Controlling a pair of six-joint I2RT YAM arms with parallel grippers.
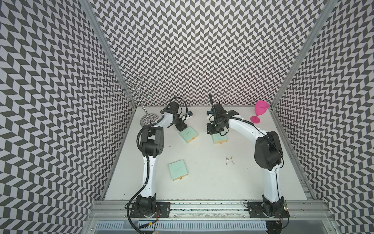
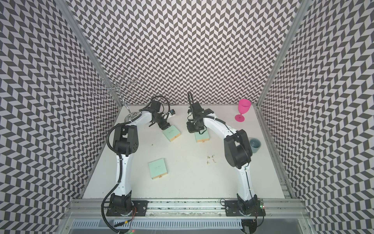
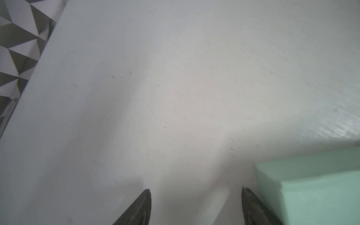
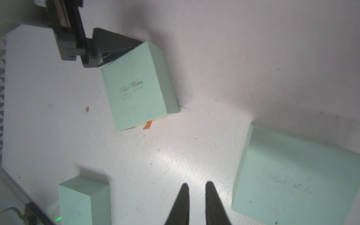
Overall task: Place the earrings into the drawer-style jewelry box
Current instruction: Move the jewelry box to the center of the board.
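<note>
**Earrings (image 1: 230,160) lie on the right gripper's (image 4: 197,183) side**

The earrings rest loose near the jewelry box (image 1: 219,139), on its side toward the robot's base. Beside that box, the right gripper shows a narrow gap, empty. The left gripper (image 3: 195,189), farther off, stands open, holding nothing.

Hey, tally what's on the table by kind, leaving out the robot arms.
Mint boxes: 3
Pink goblet: 1
Wire stand: 1
Grey cup: 1
Earrings: one cluster, too tiny to count
Total: 6, earrings aside
</note>
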